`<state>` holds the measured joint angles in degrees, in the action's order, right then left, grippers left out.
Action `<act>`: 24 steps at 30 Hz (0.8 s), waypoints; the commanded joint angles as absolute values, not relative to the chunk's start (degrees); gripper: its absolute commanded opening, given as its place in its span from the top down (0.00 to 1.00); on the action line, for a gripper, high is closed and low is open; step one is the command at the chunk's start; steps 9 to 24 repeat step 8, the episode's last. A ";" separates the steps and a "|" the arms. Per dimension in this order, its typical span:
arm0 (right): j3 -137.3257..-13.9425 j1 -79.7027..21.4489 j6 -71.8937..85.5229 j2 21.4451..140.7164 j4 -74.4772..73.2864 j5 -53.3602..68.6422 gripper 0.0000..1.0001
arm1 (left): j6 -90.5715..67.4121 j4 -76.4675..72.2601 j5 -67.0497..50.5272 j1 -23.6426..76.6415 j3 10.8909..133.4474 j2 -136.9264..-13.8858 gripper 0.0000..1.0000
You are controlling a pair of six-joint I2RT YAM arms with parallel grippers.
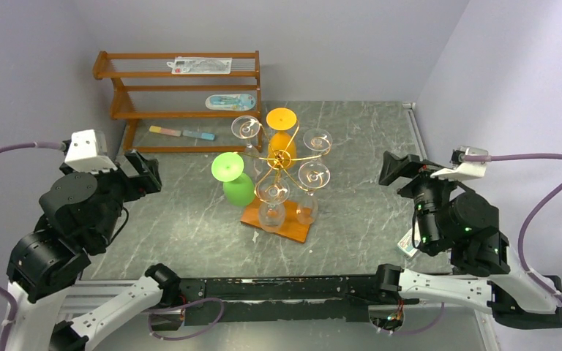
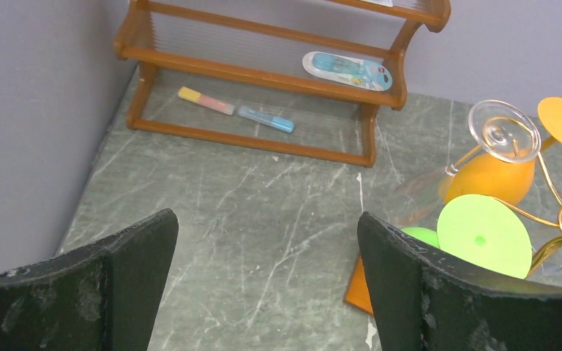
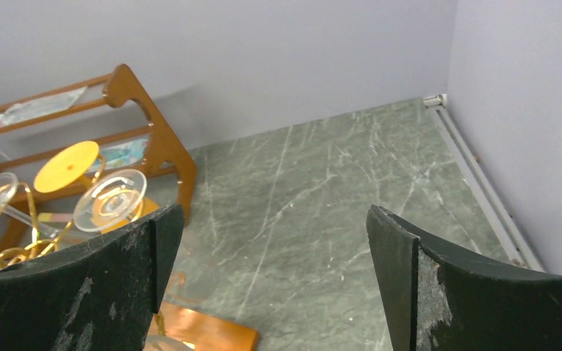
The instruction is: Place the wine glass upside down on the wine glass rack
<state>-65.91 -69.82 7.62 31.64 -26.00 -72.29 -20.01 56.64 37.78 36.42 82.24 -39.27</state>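
Beneath hung glasses (image 1: pixel 272 212), rack base (image 1: pixel 296 230) part-hidden

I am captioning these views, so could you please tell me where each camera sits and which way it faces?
Top external: above and behind the arms, looking down on the table and wine glass rack; left gripper and right gripper show.
Left wrist: on the left arm, faces the wooden shelf; its open fingers show.
Right wrist: on the right arm, faces the far wall; its open fingers show.
Wrist views share the orange glass.
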 commanded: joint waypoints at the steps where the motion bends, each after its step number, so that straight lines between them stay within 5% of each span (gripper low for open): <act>1: -66.87 -69.83 11.21 32.80 -32.51 -75.23 0.00 | -17.00 59.33 40.52 36.25 84.14 -39.33 0.04; 24: -66.00 -69.91 11.34 30.43 -31.01 -74.74 0.00 | -17.02 58.38 40.27 36.30 83.66 -39.28 0.03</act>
